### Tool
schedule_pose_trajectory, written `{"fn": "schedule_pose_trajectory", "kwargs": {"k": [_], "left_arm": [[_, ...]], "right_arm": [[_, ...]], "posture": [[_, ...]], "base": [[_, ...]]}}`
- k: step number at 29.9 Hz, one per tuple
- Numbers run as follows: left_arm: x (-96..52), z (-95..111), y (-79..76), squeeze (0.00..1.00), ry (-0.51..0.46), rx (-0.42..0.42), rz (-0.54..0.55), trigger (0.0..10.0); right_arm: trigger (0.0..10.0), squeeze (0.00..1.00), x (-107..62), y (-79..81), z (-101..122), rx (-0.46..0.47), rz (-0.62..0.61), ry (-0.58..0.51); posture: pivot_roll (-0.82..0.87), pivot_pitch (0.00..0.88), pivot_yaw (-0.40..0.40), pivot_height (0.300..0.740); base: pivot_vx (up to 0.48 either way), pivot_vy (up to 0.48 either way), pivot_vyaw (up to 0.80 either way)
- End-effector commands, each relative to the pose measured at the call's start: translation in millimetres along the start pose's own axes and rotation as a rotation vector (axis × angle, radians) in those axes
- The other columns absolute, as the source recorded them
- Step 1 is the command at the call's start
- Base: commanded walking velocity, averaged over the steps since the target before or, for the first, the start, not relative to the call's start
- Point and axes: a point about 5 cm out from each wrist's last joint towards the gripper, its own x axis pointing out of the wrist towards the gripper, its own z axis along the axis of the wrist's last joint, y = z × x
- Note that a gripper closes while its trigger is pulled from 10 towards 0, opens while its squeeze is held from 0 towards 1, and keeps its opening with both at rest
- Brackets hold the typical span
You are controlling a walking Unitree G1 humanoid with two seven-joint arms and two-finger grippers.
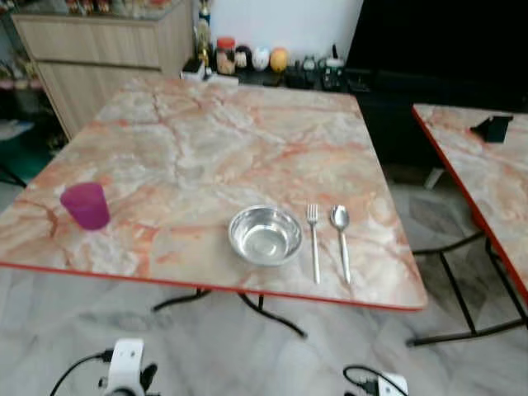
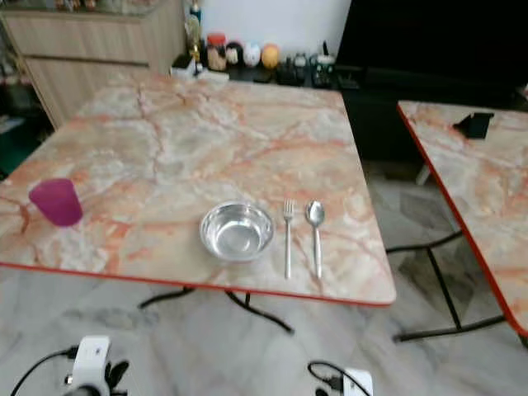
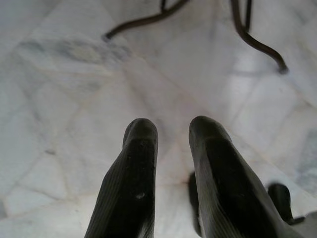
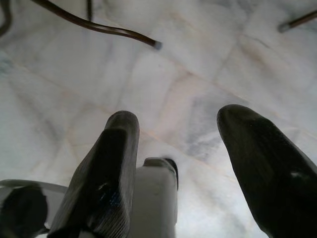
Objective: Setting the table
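On the marble tabletop (image 1: 206, 140), a purple cup (image 1: 85, 205) is seen far left, well apart from the steel bowl (image 1: 265, 235), fork (image 1: 313, 242) and spoon (image 1: 341, 240) near the front edge. The left pincer (image 3: 171, 148), narrowly parted, and the right pincer (image 4: 190, 148), spread wide, are hung over the floor, holding nothing. Probably the cup is to be brought beside the bowl next, which calls for a reach by the left arm.
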Motion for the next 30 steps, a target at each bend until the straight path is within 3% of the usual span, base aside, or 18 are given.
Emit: {"fn": "schedule_pose_trajectory", "kwargs": {"k": [1,6,20,26,27,30], "left_arm": [[0.9,1,-4.5,0.0,-0.003,0.014,-0.016,10.0],[1.5,2,-5.9,0.0,-0.007,0.019,-0.019,10.0],[1.2,12,0.7,0.0,-0.075,0.019,0.003,10.0],[-0.8,25,1.4,0.0,-0.189,0.049,-0.015,10.0],[-4.0,35,5.8,0.0,-0.272,0.062,-0.006,10.0],[-11.4,45,12.2,0.0,-0.37,0.087,0.018,10.0]], "right_arm": [[10.0,0.0,-1.7,-7.2,0,0.006,-0.023,-0.005],[10.0,0.0,-2.0,-7.5,-1,0.002,-0.024,0.001],[10.0,0.0,-1.9,-7.5,-1,0.001,-0.023,0.004],[10.0,0.0,-1.8,-7.9,-1,-0.002,-0.022,0.003],[10.0,0.0,-1.9,-8.1,-1,-0.003,-0.023,0.004],[10.0,0.0,-2.0,-8.6,-1,-0.01,-0.02,0.006]], "posture": [[0.1,0.0,-0.033,0.731],[0.1,0.0,-0.033,0.731],[0.1,0.0,-0.034,0.731],[0.1,0.0,-0.035,0.731],[0.1,0.0,-0.034,0.731],[0.12,0.0,-0.038,0.731]], "base": [[0.0,-0.428,0.0],[0.0,-0.426,0.0],[0.0,0.0,0.0],[0.0,0.0,0.0],[0.0,0.0,0.0],[0.0,0.0,0.0]]}}
